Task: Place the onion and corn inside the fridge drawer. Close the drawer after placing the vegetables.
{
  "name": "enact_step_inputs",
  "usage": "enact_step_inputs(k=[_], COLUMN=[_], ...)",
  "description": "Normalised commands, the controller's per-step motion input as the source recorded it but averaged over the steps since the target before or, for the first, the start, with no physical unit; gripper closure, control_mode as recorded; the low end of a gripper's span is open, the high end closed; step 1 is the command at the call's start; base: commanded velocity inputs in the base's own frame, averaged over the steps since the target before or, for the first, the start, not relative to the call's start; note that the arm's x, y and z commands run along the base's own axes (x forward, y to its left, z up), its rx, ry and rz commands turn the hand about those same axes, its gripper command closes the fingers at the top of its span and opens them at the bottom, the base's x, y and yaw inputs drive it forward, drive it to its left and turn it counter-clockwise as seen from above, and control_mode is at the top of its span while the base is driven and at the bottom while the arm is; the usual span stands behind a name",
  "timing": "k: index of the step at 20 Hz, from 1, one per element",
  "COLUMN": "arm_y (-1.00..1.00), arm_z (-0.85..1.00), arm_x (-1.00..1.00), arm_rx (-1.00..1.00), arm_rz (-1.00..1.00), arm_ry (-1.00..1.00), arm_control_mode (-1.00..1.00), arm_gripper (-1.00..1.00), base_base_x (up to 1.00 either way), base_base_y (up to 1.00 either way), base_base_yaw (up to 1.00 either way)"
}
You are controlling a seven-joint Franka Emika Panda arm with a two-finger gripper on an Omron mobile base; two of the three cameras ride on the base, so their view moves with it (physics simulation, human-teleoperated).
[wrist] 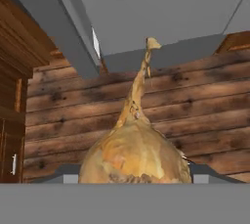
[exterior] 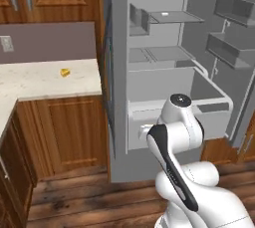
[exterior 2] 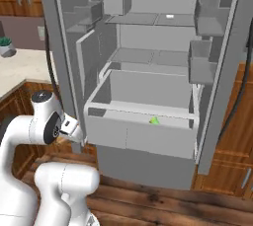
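Jaws pinching onion (wrist: pixel 134 157), held low over wooden floor beside fridge. Corn (exterior 2: pixel 154 120) already in fridge drawer (exterior 2: pixel 138 138), drawer open. Left: drop onion in, shut drawer.

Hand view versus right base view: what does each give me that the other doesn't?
Hand view: the onion close up at the tool, stem tip pointing toward the fridge.

Right base view: the corn already lying in the open fridge drawer, plus the fridge shelves above.

Both show the fridge's grey body and the wood floor.
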Motion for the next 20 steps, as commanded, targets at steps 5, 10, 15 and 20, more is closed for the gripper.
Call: enact_step_inputs(k=[5,10,15,20], arm_y=[0.0,0.0,0.0,0.0], arm_z=[0.0,0.0,0.0,0.0], arm_x=[0.0,0.0,0.0,0.0], arm_rx=[0.0,0.0,0.0,0.0], arm_rz=[0.0,0.0,0.0,0.0], arm_ry=[0.0,0.0,0.0,0.0], arm_control_mode=[1.0,1.0,1.0,1.0], arm_gripper=[1.0,1.0,1.0,1.0], base_base_x=[0.6,0.9,0.93,1.0], base_base_y=[-1.0,-0.82,-0.69,-0.09], base_base_yaw=[0.09,0.27,0.27,-0.07])
